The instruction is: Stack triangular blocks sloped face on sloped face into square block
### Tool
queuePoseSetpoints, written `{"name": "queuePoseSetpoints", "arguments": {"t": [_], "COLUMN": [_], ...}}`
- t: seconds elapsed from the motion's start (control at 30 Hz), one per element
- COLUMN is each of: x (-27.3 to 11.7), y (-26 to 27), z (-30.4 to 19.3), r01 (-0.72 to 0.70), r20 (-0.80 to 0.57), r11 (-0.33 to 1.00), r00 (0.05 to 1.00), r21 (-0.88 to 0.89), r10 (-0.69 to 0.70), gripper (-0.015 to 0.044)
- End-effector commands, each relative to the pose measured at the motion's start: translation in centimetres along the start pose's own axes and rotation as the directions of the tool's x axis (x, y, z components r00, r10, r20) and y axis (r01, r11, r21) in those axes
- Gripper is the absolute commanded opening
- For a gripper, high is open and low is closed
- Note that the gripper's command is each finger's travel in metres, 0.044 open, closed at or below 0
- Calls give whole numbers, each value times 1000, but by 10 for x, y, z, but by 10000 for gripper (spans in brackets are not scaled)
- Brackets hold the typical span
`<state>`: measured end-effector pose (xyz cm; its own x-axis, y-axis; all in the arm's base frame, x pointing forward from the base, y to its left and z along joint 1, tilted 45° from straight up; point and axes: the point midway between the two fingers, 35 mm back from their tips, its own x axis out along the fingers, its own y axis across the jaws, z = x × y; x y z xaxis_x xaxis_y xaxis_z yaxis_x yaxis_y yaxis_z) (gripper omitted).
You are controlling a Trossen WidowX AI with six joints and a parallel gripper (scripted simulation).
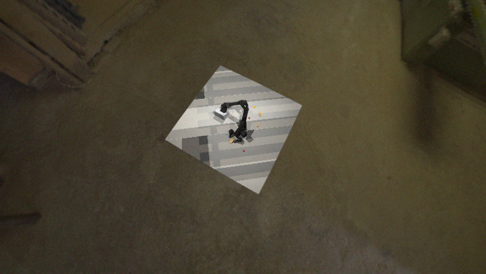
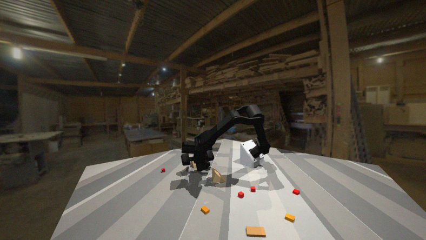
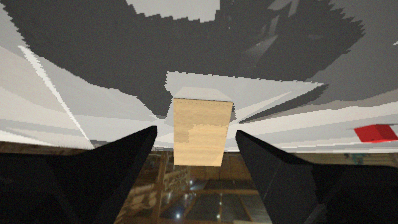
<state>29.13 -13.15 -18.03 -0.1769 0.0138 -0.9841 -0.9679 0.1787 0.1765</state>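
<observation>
One tan triangular block [image 1: 232, 140] [image 2: 193, 164] [image 3: 202, 132] is on the table, partly hidden by the gripper in the exterior view. In the wrist view one flat, roughly rectangular face of it shows between the fingers, with a gap on each side. My gripper [image 3: 197, 131] is open, low over the table and tilted far over, its fingers towards this block. The other triangular block [image 2: 218, 175] stands apart on the table, nearer the exterior camera, its slope facing right. It is hidden under the arm in the top view and does not show in the wrist view.
A red cube [image 1: 243, 150] [image 2: 162, 170] [image 3: 376, 133] lies off to one side. Two more red cubes [image 2: 240, 194] [image 2: 252, 188], a red piece [image 2: 295, 192], two small orange blocks [image 2: 205, 210] [image 2: 289, 217] and a larger orange block [image 2: 255, 231] lie nearer the exterior camera. A white angled box [image 2: 248, 153] stands by the arm's base.
</observation>
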Motion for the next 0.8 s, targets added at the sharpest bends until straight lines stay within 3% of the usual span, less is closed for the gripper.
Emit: {"name": "queuePoseSetpoints", "arguments": {"t": [0.0, 0.2, 0.4, 0.57, 0.77], "x": [0, 0, 0, -2, -21], "y": [0, 0, 0, 0, -4], "z": [0, 0, 0, -2, -21], "r01": [0, 0, 0, 0, 1], "r20": [0, 0, 0, 0, -1], "r11": [1000, 1000, 1000, 1000, 1000], "r00": [1000, 1000, 1000, 1000, 1000], "r21": [0, 0, 0, 0, 0], "r10": [0, 0, 0, 0, -1], "gripper": [335, 177, 137, 6, 0]}}
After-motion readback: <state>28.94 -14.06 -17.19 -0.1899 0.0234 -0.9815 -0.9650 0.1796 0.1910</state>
